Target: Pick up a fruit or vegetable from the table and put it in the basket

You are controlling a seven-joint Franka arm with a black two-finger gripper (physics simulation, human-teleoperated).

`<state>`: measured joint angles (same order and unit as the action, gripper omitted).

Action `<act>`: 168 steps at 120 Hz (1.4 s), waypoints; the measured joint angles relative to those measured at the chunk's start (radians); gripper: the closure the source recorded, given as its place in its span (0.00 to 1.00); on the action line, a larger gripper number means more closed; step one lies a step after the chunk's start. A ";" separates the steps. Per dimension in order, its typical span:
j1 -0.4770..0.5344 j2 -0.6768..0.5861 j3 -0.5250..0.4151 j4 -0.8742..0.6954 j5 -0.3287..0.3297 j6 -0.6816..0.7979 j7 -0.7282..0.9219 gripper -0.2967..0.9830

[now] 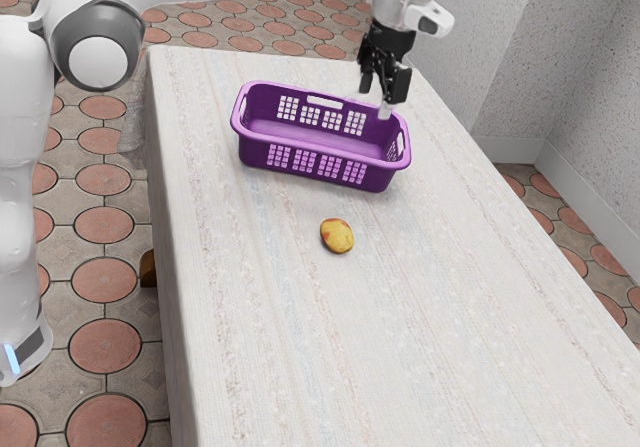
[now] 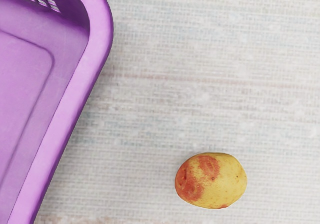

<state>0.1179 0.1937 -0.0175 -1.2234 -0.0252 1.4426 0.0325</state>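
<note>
"What gets cut off in the exterior view?"

"The white arm [image 1: 95, 27], at eleven o'clock and again at nine. The tablecloth [image 1: 430, 367] is cropped at six."

"Anything hidden?"

"The gripper [image 1: 376, 97] covers a bit of the purple basket's [image 1: 310, 170] rim at one o'clock. At nine o'clock from the potato [image 1: 337, 235], the cloth hides most of something brown [image 1: 148, 269]. Can't tell what."

"And the wrist view?"

"Basket's cropped there. Potato's underside is hidden in both."
</note>
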 joint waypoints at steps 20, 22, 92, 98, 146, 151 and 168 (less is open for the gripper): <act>-0.005 -0.003 -0.002 0.000 0.012 0.041 0.003 0.23; -0.006 -0.004 -0.003 0.000 0.014 0.043 0.003 0.23; -0.094 -0.216 -0.252 -0.331 0.060 0.063 0.019 0.24; -0.118 -0.256 -0.256 -0.412 0.043 0.087 0.027 0.24; -0.050 -0.360 -0.199 -0.642 -0.045 0.096 0.033 0.24; -0.052 -0.364 -0.192 -0.664 -0.046 0.103 0.032 0.24; 0.024 -0.387 -0.173 -0.707 -0.039 0.121 0.031 0.24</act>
<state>0.1422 -0.1936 -0.1902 -1.9302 -0.0639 1.5638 0.0631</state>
